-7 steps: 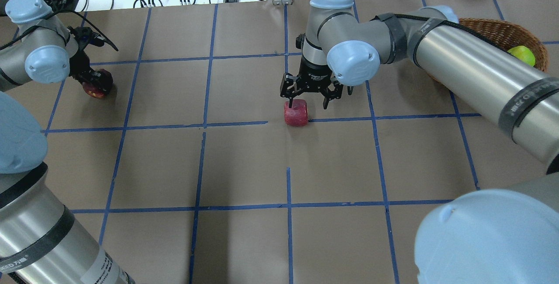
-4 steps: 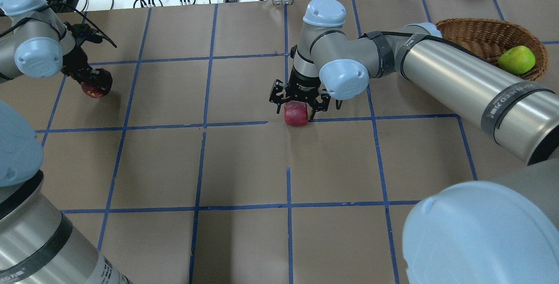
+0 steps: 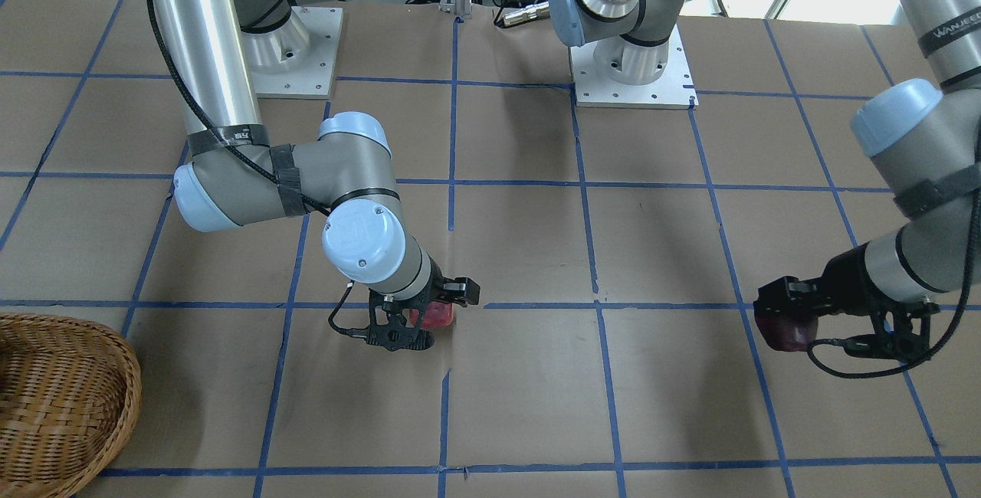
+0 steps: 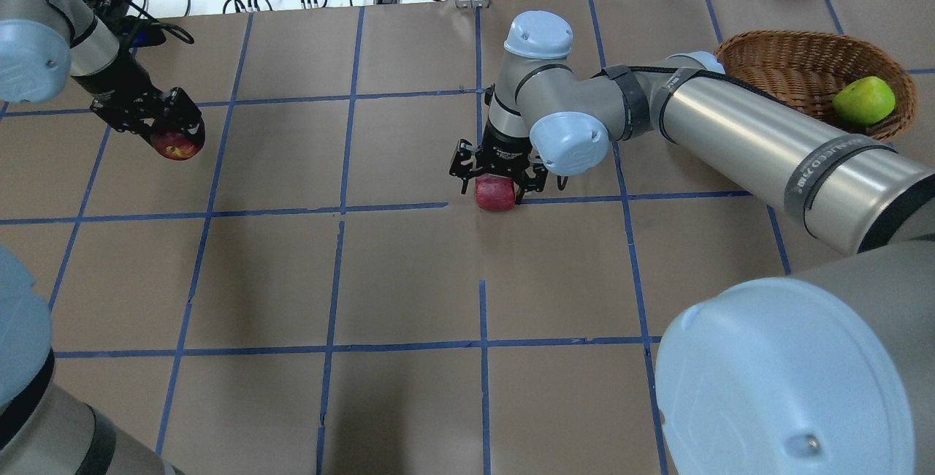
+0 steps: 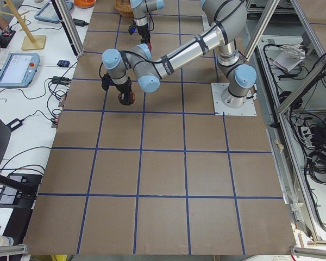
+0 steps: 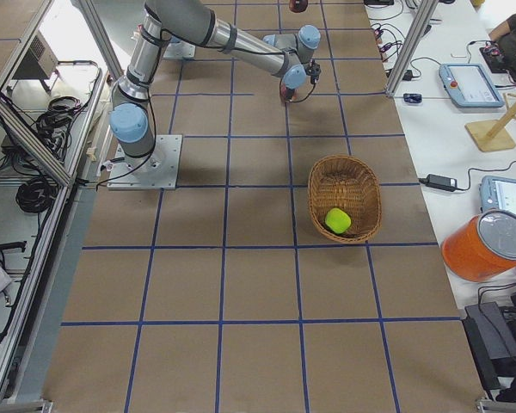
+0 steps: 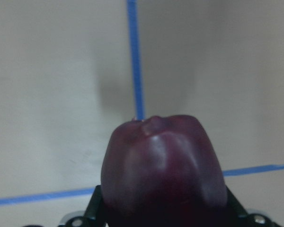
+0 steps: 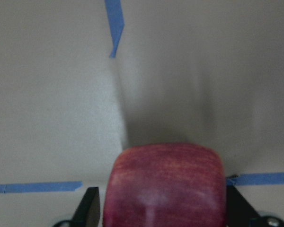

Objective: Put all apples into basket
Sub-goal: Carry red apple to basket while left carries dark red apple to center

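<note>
The red, faintly streaked round apple [image 8: 165,184] sits on the brown paper-covered worktop [image 4: 409,278] near its centre. The right gripper [image 4: 494,190] has its jaws open around the apple, not yet gripping it. Out at 10 o'clock the left gripper [image 4: 174,137] clamps the dark maroon apple [image 7: 163,165], apparently clear of the surface. The yellow-green apple [image 4: 864,100] lies in the oval wicker basket [image 4: 767,42] at 2 o'clock. The apples look firm, fairly weighty, smooth-skinned and easily bruised, so grip across the widest girth with moderate force.
</note>
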Motion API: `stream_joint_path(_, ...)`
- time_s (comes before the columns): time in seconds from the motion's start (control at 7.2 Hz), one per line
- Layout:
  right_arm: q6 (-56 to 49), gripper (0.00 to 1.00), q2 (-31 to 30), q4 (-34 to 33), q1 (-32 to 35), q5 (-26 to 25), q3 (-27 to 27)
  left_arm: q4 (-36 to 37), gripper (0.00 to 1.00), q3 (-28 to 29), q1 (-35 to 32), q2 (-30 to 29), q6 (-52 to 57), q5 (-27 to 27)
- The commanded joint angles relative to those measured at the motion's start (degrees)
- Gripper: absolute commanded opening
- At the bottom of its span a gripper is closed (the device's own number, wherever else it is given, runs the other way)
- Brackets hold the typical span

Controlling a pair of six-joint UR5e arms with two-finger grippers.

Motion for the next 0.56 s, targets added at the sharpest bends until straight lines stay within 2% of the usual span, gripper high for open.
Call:
stream_joint_path(0.0, -2.0, 0.0, -0.2, -0.8, -0.7, -5.4, -0.6, -2.1, 0.04, -1.3, -9.0, 3.4, -13.7, -3.0)
stream_joint_path(0.28, -2.1, 0.0, -3.0, -0.3, -2.4, -5.5, -0.9, 1.4, 0.04, -5.0, -15.3, 3.5, -19.8, -3.1)
stream_joint_path(0.42, -2.2, 0.0, -6.5, 2.2, -5.5, -6.1, -1.6, 6.2, 0.04, -6.9, -20.0, 2.3, -26.1, -3.1)
